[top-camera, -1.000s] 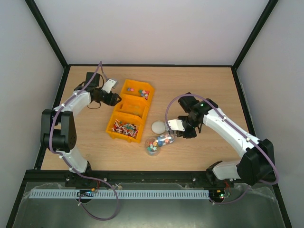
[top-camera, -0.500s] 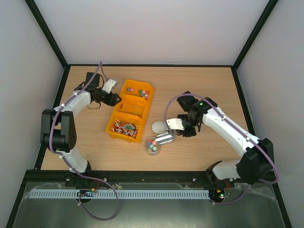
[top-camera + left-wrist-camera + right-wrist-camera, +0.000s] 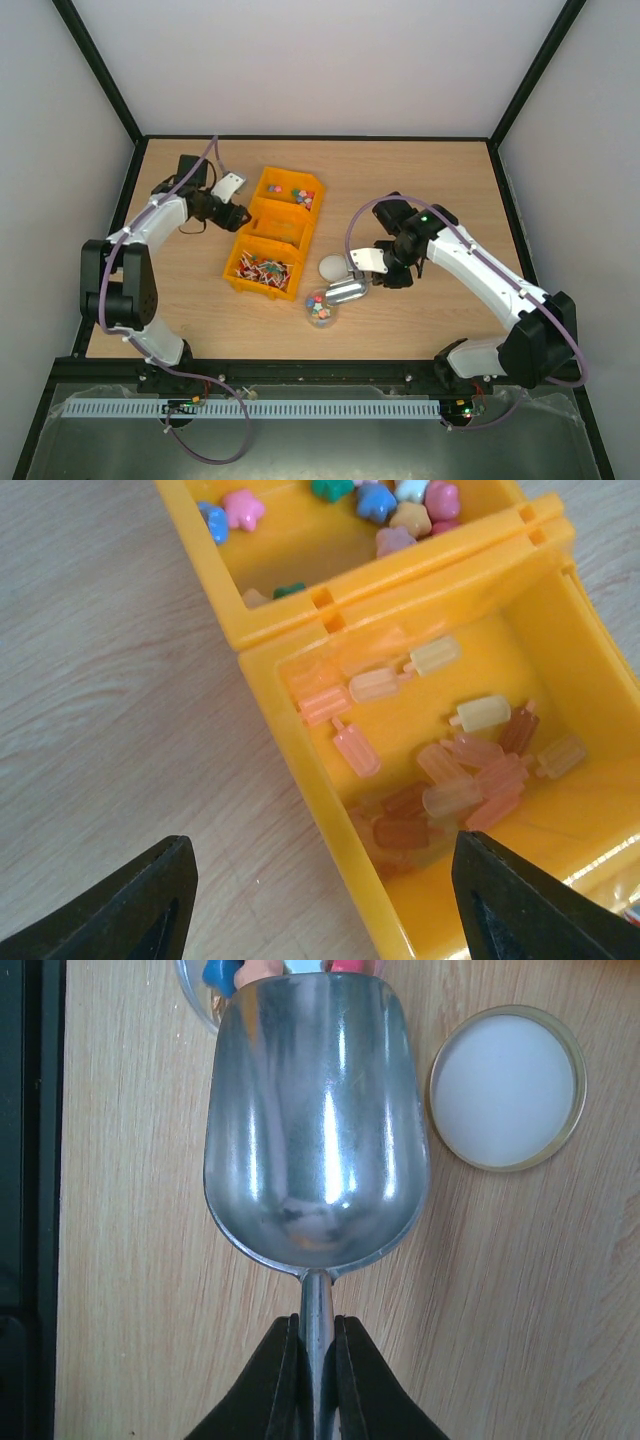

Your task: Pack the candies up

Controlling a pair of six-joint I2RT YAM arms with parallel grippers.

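The candies (image 3: 297, 192), tiny bright sweets, lie in the far compartment of the orange bin (image 3: 252, 232); they also show in the left wrist view (image 3: 395, 505). More candies fill the clear jar (image 3: 320, 308). My right gripper (image 3: 372, 278) is shut on the handle of a metal scoop (image 3: 315, 1120). The scoop is empty and its tip hangs over the jar's rim (image 3: 200, 1000). My left gripper (image 3: 325, 905) is open and empty. Its fingers stand on either side of the wall of the bin's middle compartment (image 3: 300, 770).
The jar's white lid (image 3: 331, 267) lies on the table beside the jar and shows in the right wrist view (image 3: 507, 1085). The middle compartment holds pale lolly-shaped sweets (image 3: 460, 770). The near compartment holds red-and-white stick pieces (image 3: 262, 270).
The scoop held candies a second ago; it has tipped over the jar and is now empty. My left arm has shifted slightly by the bin.
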